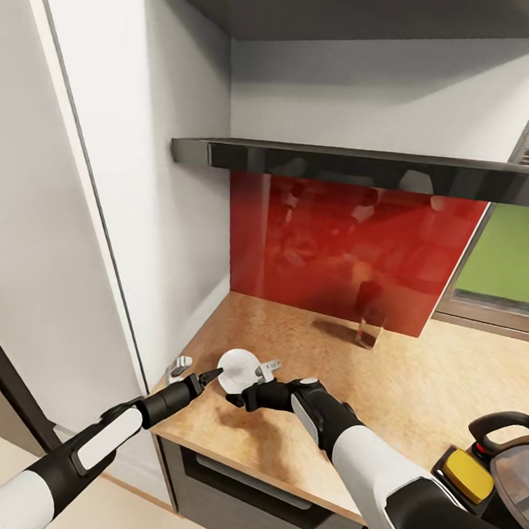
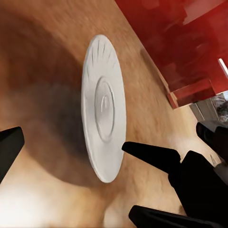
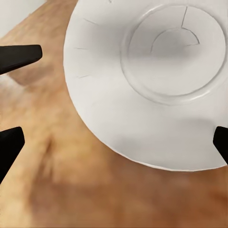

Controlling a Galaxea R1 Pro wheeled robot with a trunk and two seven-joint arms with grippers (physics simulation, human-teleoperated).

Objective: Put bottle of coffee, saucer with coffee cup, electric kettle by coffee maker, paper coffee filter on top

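The white saucer (image 1: 239,367) is tilted above the near left corner of the tan countertop (image 1: 414,388), close to the white wall. My left gripper (image 1: 206,377) is open, its fingertips at the saucer's left rim. From the right, my right gripper (image 1: 240,395) comes in low at the saucer's near edge, also open. In the left wrist view the saucer (image 2: 103,107) fills the middle between my left gripper's (image 2: 111,142) spread fingers, with the right gripper's black fingers (image 2: 152,154) beside it. The right wrist view has the saucer (image 3: 147,80) just ahead of my right gripper (image 3: 115,145). Nothing is gripped.
A small dark bottle-like thing (image 1: 369,314) stands against the red backsplash (image 1: 345,247). A black-handled appliance with a yellow patch (image 1: 492,461) sits at the near right, cut off by the frame. A dark shelf (image 1: 367,168) hangs overhead. Small silvery parts of my left gripper show by the wall.
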